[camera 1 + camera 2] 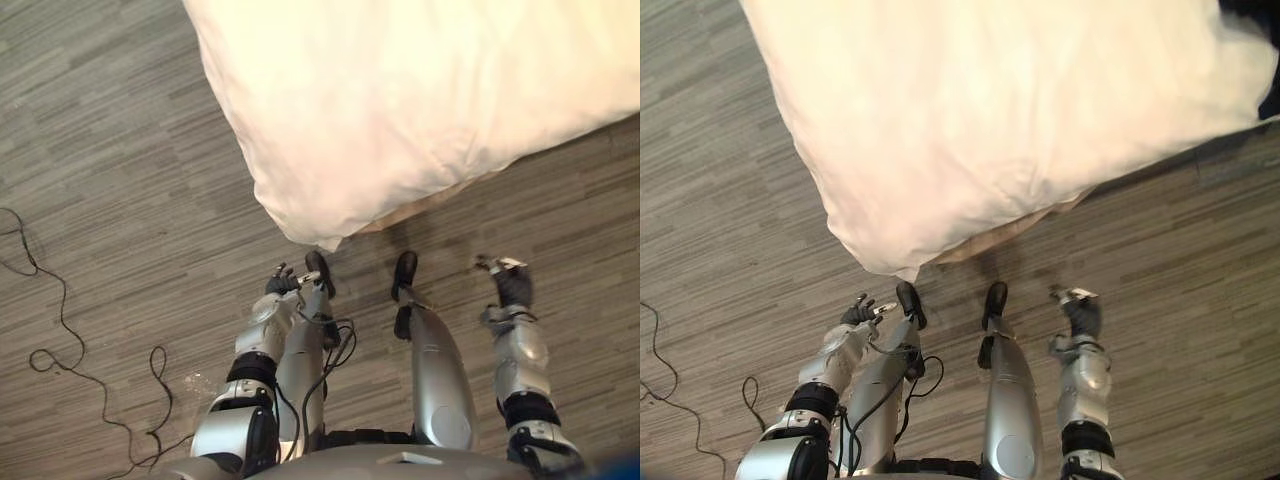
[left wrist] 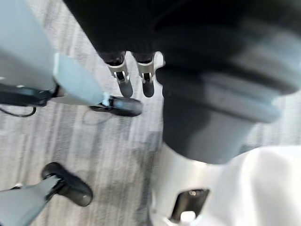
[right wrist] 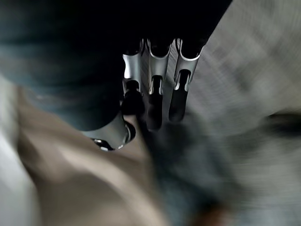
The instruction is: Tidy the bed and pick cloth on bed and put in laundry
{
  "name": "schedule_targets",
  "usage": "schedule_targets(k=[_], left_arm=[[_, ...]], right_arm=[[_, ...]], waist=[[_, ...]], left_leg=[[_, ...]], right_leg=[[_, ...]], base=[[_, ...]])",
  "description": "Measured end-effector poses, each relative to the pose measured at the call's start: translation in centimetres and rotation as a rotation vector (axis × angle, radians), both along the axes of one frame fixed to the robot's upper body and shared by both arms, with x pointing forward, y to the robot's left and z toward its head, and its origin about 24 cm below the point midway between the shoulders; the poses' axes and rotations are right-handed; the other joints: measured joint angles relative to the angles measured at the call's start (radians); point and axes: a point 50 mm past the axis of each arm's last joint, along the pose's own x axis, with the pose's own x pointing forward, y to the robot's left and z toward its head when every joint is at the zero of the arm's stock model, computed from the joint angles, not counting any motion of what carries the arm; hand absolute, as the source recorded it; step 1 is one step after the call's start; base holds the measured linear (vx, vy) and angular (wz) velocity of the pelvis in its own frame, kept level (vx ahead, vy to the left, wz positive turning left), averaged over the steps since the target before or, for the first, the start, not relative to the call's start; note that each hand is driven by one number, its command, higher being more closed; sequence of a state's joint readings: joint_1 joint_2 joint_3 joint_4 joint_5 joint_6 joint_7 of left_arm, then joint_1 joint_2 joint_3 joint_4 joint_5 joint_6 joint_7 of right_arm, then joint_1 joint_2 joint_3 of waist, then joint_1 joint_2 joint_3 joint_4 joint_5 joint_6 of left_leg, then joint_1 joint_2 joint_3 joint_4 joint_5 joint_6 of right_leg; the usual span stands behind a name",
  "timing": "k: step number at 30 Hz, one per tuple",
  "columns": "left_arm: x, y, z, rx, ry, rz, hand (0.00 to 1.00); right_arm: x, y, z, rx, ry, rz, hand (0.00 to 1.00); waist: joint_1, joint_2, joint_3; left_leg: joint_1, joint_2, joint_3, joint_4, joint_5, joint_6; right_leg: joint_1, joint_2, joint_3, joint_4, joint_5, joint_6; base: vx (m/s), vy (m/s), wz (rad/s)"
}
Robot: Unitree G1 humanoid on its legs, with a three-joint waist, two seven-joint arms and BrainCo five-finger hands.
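Note:
The bed's corner, covered by a cream duvet, hangs over the grey wood-pattern floor just in front of me. Beneath the duvet's lower edge a beige layer peeks out. My left hand hangs low at my side, a short way below the duvet's corner tip, its fingers relaxed and holding nothing. Lower right of the bed, my right hand also hangs over the floor, apart from the duvet. Its fingers are partly curled and empty.
Grey plank floor stretches to the left of the bed and to the right below it. The duvet corner overhangs close to my feet.

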State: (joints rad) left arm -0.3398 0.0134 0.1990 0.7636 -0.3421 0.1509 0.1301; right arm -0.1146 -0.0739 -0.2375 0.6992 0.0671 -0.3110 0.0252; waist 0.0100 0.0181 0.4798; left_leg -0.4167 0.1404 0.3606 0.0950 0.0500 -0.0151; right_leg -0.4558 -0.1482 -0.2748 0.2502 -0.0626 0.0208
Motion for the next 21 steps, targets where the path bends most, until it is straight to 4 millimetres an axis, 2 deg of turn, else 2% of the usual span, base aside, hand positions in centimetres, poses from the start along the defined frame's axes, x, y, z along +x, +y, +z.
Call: schedule_targets(k=[2, 4, 6, 7, 8, 10, 11, 12, 15, 16, 17, 19, 20, 21], left_arm=[[-1.5, 1.3, -1.2, 0.081, 0.026, 0.008, 0.0], [-3.7, 2.4, -3.0, 0.128, 0.089, 0.023, 0.0], [-5.8, 3.0, -4.5, 0.151, 0.141, 0.031, 0.0], [-7.2, 3.1, -5.3, 0.161, 0.176, 0.027, 0.0], [-8.1, 3.1, -5.9, 0.166, 0.186, 0.017, 0.0], [-9.8, 2.7, -6.9, 0.173, 0.237, -0.012, 0.0], [-10.9, 2.1, -7.7, 0.165, 0.276, -0.048, 0.0], [-11.5, 1.6, -8.1, 0.159, 0.305, -0.071, 0.0], [-12.9, 1.0, -8.8, 0.175, 0.344, -0.134, 0.0], [-13.2, 1.0, -8.9, 0.183, 0.357, -0.144, 0.0], [-13.9, 1.2, -9.1, 0.201, 0.384, -0.16, 0.0], [-14.9, 1.6, -9.4, 0.225, 0.419, -0.182, 0.0], [-15.6, 2.2, -9.6, 0.252, 0.444, -0.201, 0.0], [-16.0, 2.6, -9.7, 0.262, 0.456, -0.206, 0.0]], right_arm=[[-1.5, 1.5, -2.0, 0.043, 0.106, 0.023, 0.0], [-2.7, 1.9, -2.9, 0.034, 0.146, 0.007, 0.0], [-3.6, 1.6, -3.5, -0.008, 0.186, 0.003, 0.0], [-4.2, 1.6, -4.0, -0.021, 0.218, 0.013, 0.0], [-5.7, 1.5, -4.9, -0.03, 0.268, 0.015, 0.0], [-8.0, 1.3, -6.4, -0.023, 0.357, 0.004, 0.0], [-9.4, 1.3, -7.2, -0.014, 0.407, -0.003, 0.0], [-10.3, 1.3, -7.5, -0.01, 0.434, -0.009, 0.0], [-11.3, 1.8, -8.0, -0.016, 0.457, 0.008, 0.0], [-11.7, 2.1, -8.1, -0.008, 0.457, 0.01, 0.0], [-11.9, 2.4, -8.0, 0.003, 0.448, 0.015, 0.0], [-12.6, 2.8, -8.3, 0.021, 0.464, 0.023, 0.0], [-13.1, 3.0, -8.4, 0.03, 0.474, 0.019, 0.0], [-13.2, 3.1, -8.5, 0.035, 0.48, 0.017, 0.0]], waist=[[0.012, -0.028, -0.021], [0.011, -0.049, -0.051], [0.012, -0.065, -0.07], [0.019, -0.073, -0.088], [0.034, -0.067, -0.135], [0.033, -0.045, -0.208], [0.028, -0.031, -0.237], [0.022, -0.023, -0.257], [0.005, -0.033, -0.288], [-0.006, -0.033, -0.295], [-0.02, -0.033, -0.308], [-0.02, -0.04, -0.328], [-0.017, -0.054, -0.343], [-0.02, -0.063, -0.35]], left_leg=[[-0.004, 0.038, -0.013, 0.163, -0.087, -0.001], [-0.003, 0.072, -0.027, 0.316, -0.183, 0.006], [-0.004, 0.079, -0.074, 0.449, -0.221, 0.039], [-0.005, 0.075, -0.113, 0.496, -0.227, 0.038], [-0.006, 0.073, -0.14, 0.535, -0.242, 0.017], [0.021, 0.078, -0.149, 0.529, -0.277, -0.004], [0.081, 0.075, -0.128, 0.478, -0.306, -0.018], [0.121, 0.069, -0.107, 0.439, -0.321, -0.017], [0.227, 0.048, -0.03, 0.349, -0.325, -0.02], [0.25, 0.051, -0.017, 0.342, -0.328, -0.02], [0.279, 0.06, -0.004, 0.334, -0.337, -0.021], [0.317, 0.075, 0.032, 0.324, -0.347, -0.029], [0.351, 0.083, 0.051, 0.322, -0.36, -0.048], [0.367, 0.08, 0.059, 0.318, -0.361, -0.056]], right_leg=[[0.059, 0.0, -0.013, 0.038, -0.037, 0.006], [0.087, 0.006, 0.003, 0.09, -0.082, 0.016], [0.121, 0.013, 0.049, 0.112, -0.106, 0.025], [0.132, 0.016, 0.081, 0.109, -0.109, 0.024], [0.133, 0.026, 0.122, 0.095, -0.101, 0.029], [0.155, 0.036, 0.154, 0.044, -0.066, 0.049], [0.183, 0.041, 0.181, -0.01, -0.024, 0.069], [0.204, 0.041, 0.197, -0.041, 0.001, 0.077], [0.232, 0.022, 0.184, -0.06, 0.042, 0.083], [0.247, 0.02, 0.18, -0.057, 0.04, 0.081], [0.261, 0.021, 0.167, -0.04, 0.023, 0.059], [0.251, 0.003, 0.113, 0.044, -0.022, -0.002], [0.25, -0.005, 0.085, 0.115, -0.058, -0.006], [0.253, -0.009, 0.077, 0.122, -0.076, 0.01]], base=[[0.09, -0.01, 0.17], [0.07, 0.067, -0.23], [0.03, 0.131, -0.55], [0.06, 0.163, -0.92], [0.06, 0.178, -1.02], [0.09, 0.185, -0.91], [0.08, 0.192, -0.85], [0.03, 0.149, -0.77], [-0.01, 0.094, -0.7], [-0.1, 0.019, -0.37], [-0.11, -0.017, -0.29], [-0.1, -0.073, -0.49], [-0.09, -0.144, -0.52], [-0.07, -0.182, -0.46]])
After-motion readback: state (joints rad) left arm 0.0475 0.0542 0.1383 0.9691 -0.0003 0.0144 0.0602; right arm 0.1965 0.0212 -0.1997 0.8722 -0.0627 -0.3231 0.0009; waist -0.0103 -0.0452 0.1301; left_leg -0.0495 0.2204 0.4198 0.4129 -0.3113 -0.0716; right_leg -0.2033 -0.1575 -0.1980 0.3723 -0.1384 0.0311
